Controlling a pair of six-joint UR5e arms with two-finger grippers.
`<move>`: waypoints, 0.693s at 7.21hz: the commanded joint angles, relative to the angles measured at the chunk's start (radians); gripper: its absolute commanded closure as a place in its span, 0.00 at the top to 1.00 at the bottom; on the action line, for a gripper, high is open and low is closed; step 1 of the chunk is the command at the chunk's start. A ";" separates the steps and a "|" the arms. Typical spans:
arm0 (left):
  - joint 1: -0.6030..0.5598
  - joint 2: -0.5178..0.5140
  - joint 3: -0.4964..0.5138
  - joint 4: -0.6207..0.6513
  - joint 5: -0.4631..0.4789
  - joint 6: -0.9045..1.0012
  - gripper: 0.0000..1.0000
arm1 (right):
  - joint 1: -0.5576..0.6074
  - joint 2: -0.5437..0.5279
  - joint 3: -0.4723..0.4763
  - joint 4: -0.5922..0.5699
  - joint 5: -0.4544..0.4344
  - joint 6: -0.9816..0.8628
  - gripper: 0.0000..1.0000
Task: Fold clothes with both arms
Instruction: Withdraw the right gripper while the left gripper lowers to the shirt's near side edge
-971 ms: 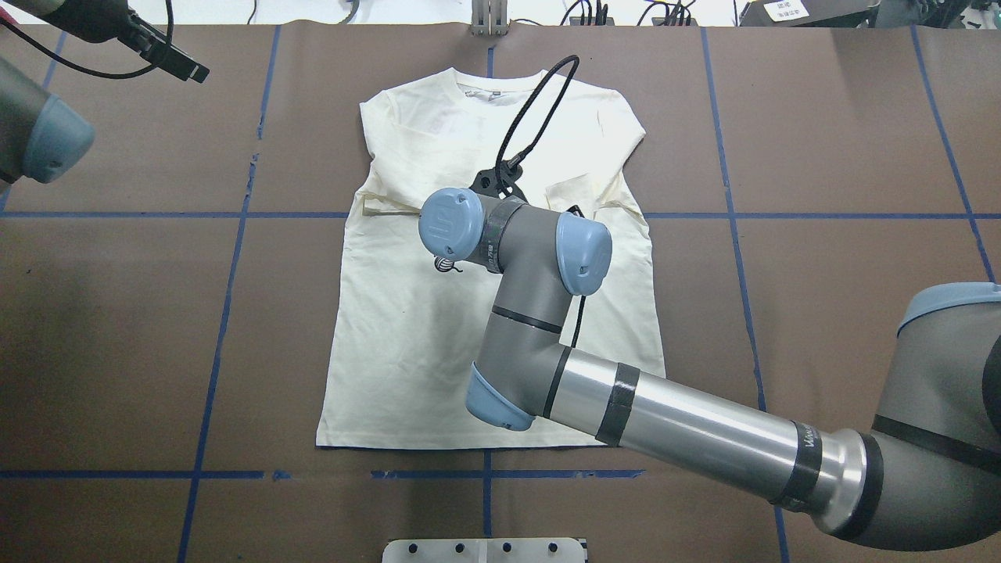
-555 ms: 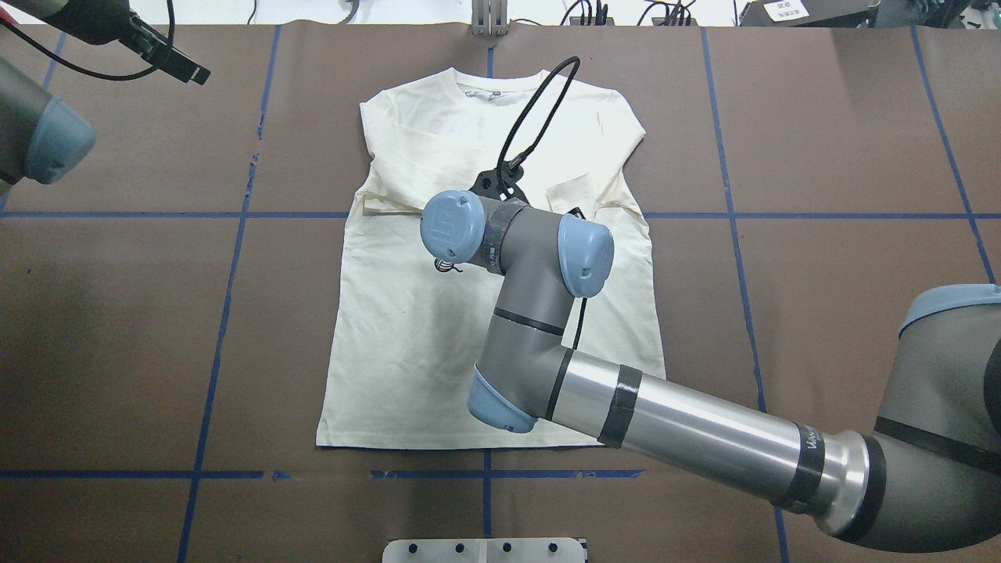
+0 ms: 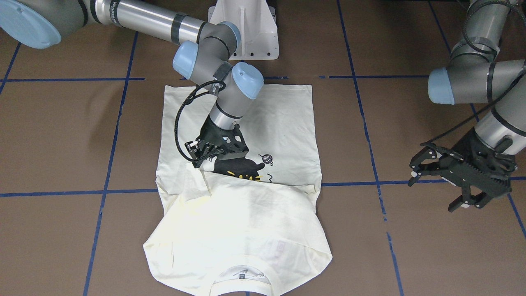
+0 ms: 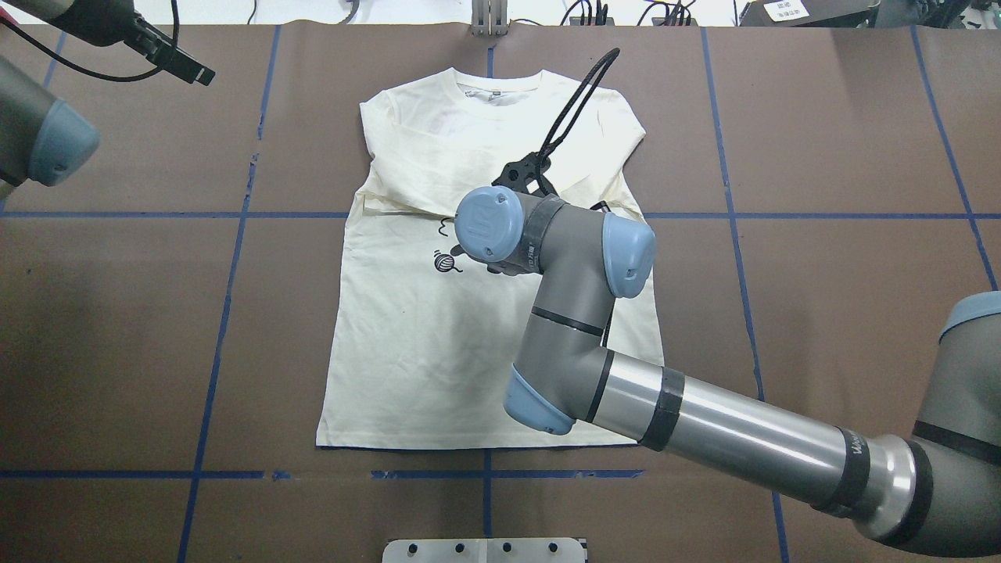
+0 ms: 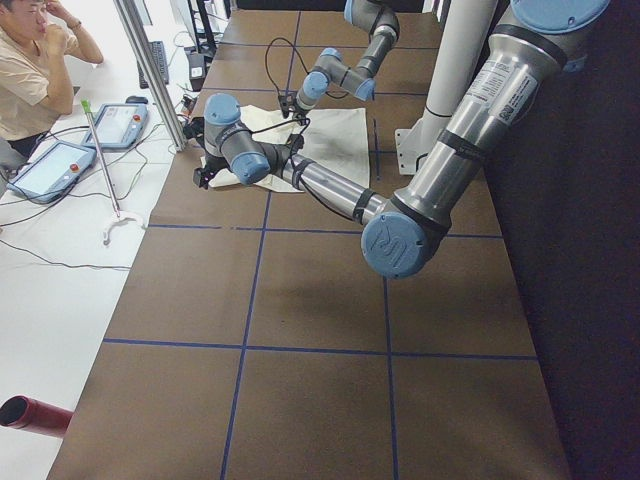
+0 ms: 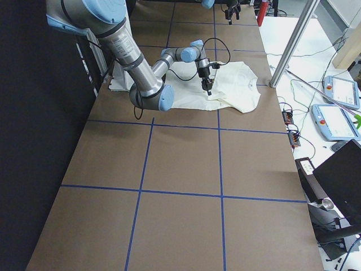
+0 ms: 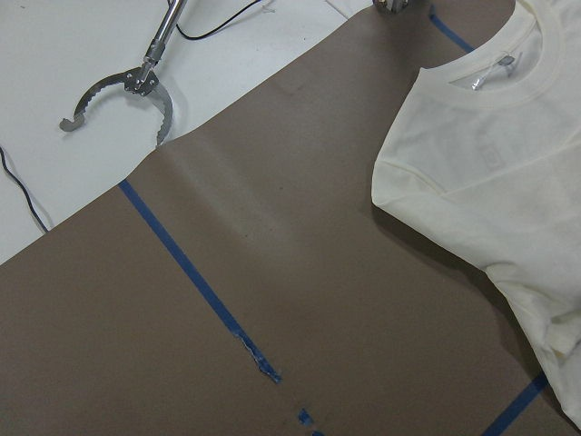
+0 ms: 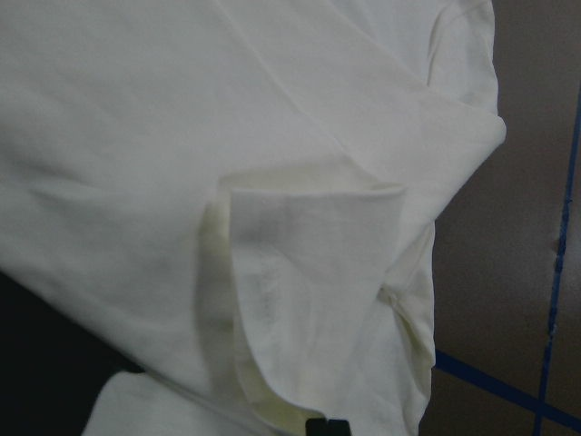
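Observation:
The cream T-shirt (image 4: pixel 407 352) lies flat on the brown table with its collar away from the robot and its sleeves folded in over the chest. Part of the black cat print (image 3: pixel 242 169) and the yarn ball (image 3: pixel 267 157) show below the fold. My right gripper (image 3: pixel 198 163) points down at the sleeve on the robot's right side. It looks shut on the sleeve cuff (image 8: pixel 309 272), which curls up toward a fingertip. In the overhead view the wrist hides it. My left gripper (image 3: pixel 431 193) hangs open and empty, well off the shirt near the far left corner (image 4: pixel 184 70).
The white pedestal base (image 3: pixel 244 28) stands at the robot's edge of the table. Blue tape lines (image 4: pixel 227 258) cross the brown table cover. Beyond the far edge sit a person (image 5: pixel 35 70), two pendants (image 5: pixel 55 165) and a metal claw tool (image 7: pixel 118 86).
My right wrist has shifted toward the view's right over the shirt, uncovering the yarn ball and more of the print. The left arm has barely moved.

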 commanded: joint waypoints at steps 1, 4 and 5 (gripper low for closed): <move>0.017 0.000 0.005 -0.039 0.000 -0.033 1.00 | 0.025 -0.096 0.102 0.000 0.004 0.000 0.00; 0.018 0.001 0.003 -0.048 0.003 -0.033 1.00 | 0.055 -0.128 0.113 0.009 0.012 0.000 0.00; 0.018 0.001 0.007 -0.063 0.005 -0.032 1.00 | 0.070 -0.128 0.109 0.011 0.015 0.006 0.26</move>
